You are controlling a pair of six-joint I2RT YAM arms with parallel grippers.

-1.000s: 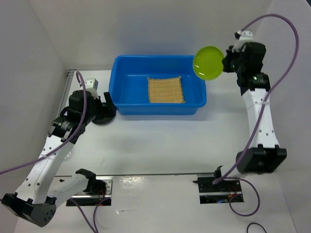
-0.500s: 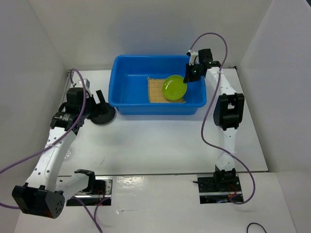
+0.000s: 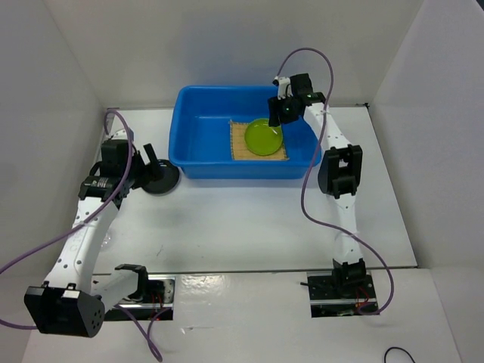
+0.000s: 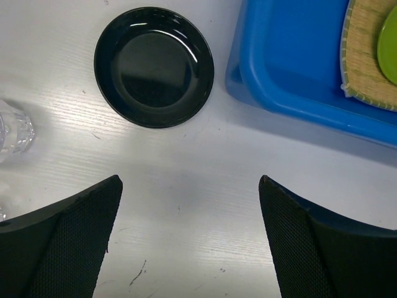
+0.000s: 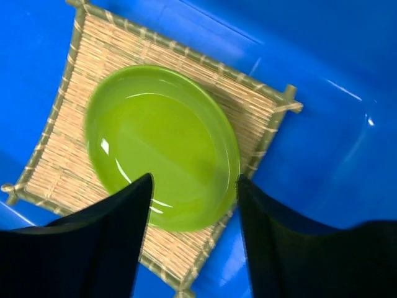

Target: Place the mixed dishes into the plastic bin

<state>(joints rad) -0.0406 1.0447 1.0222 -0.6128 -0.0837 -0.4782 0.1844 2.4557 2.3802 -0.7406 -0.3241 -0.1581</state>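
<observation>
Jaws spread wide, the right gripper may bump the loose green plate mid-frame; the left gripper, also spread, may knock the left-edge cup.

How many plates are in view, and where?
2. The lime-green plate lies on the bamboo mat inside the blue bin; the black plate sits on the table just outside the bin's left wall.
</observation>
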